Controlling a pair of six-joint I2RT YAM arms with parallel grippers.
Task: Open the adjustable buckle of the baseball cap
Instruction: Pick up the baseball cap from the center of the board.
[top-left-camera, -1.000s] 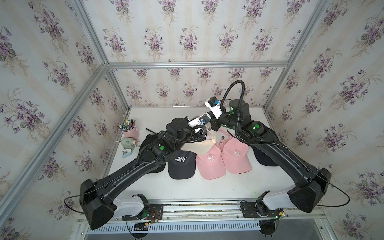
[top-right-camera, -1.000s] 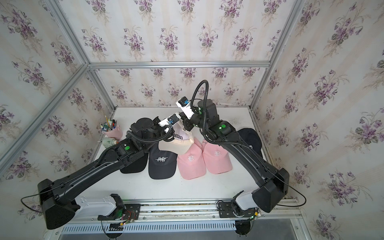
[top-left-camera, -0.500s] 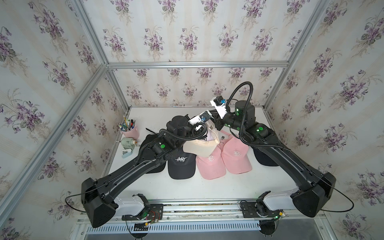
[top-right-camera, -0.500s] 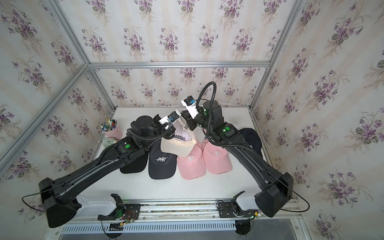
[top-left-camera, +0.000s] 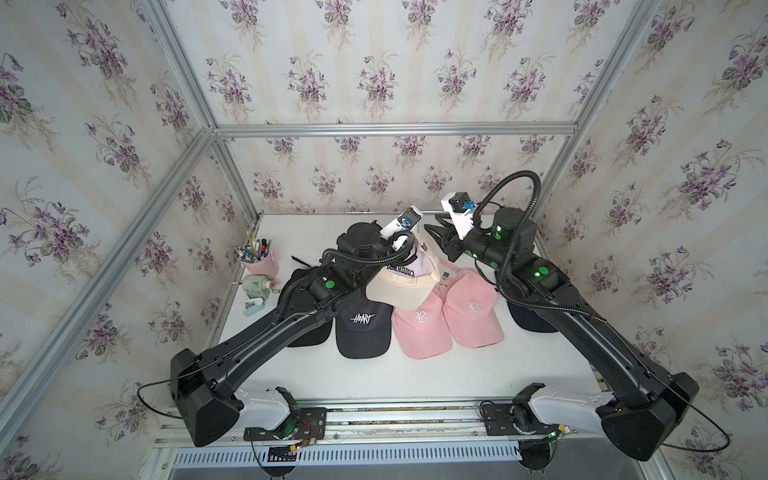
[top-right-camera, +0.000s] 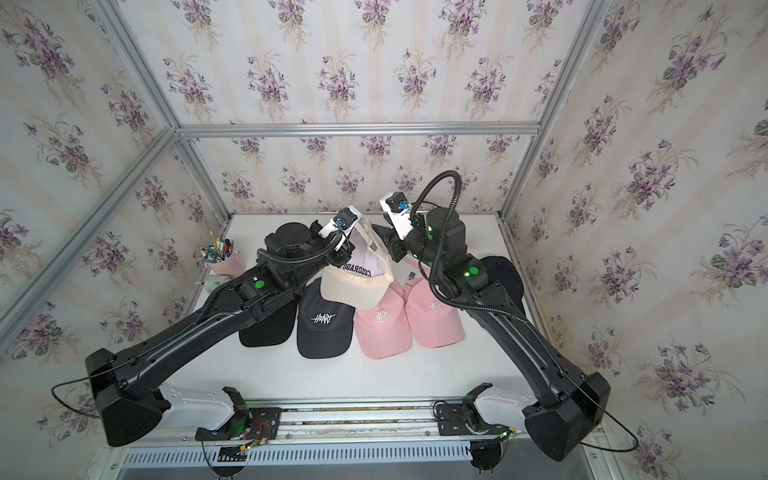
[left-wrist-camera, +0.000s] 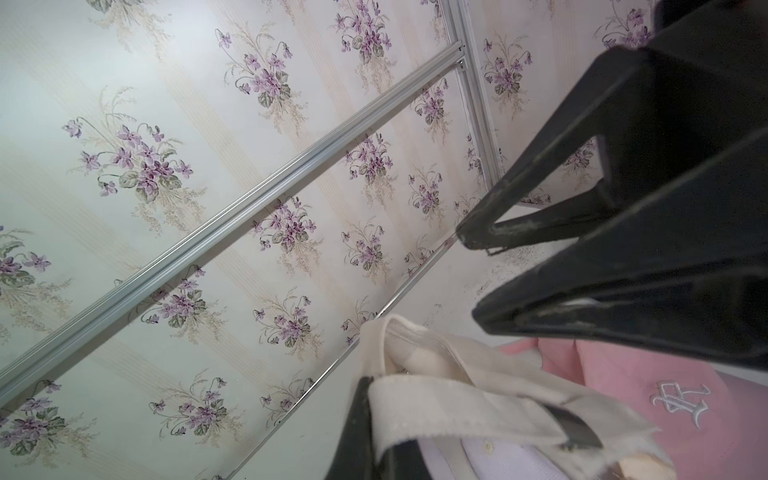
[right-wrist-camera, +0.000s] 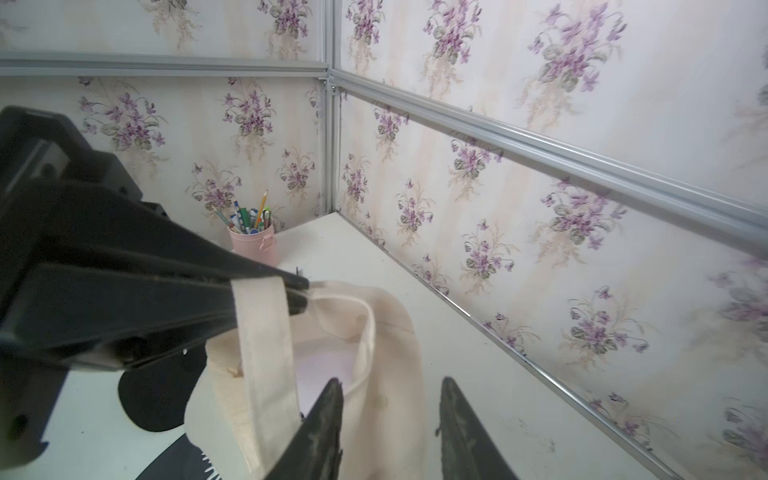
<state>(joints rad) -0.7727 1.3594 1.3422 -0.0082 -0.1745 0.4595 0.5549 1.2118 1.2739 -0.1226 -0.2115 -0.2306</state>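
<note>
Left gripper (right-wrist-camera: 301, 292): jaws fully closed, clamped on the cream strap (right-wrist-camera: 266, 357) at the back of the cap; the strap loops over the closed tips and hangs down from them
Right gripper (right-wrist-camera: 390, 388): jaws partly apart with nothing gripped between them; one of the fingertips (right-wrist-camera: 328, 409) sits just in front of the cap's rear fabric, and whether it touches cannot be told
Right gripper, seen from the left wrist (left-wrist-camera: 471, 276): both fingers visibly separated, above the cap's rear opening
Baseball cap (top-left-camera: 405, 286): cream, lettered "COLORADO", raised by its rear strap between the two wrists near the middle of the table's far half; in both top views the brim points toward the robot bases and overhangs the caps below (top-right-camera: 355, 289)
Buckle: a small silver one shows behind the pink caps, just right of the cream cap
Pink caps (top-left-camera: 419, 328): two, each with an embroidered "R", side by side on the table, brims toward the bases; the second (top-left-camera: 473, 316) lies to the robot's right of the first
Black cap (top-left-camera: 360, 330): white "HEART" lettering, just beside the pink pair on their left
Second black cap (top-right-camera: 266, 328): partly hidden under the left arm
Dark cap (top-right-camera: 505, 272): beneath the right arm, near the right edge
Pen cup (top-left-camera: 261, 262): pink, holding pens and pencils, at the far left corner
Table (top-left-camera: 415, 376): white
</note>
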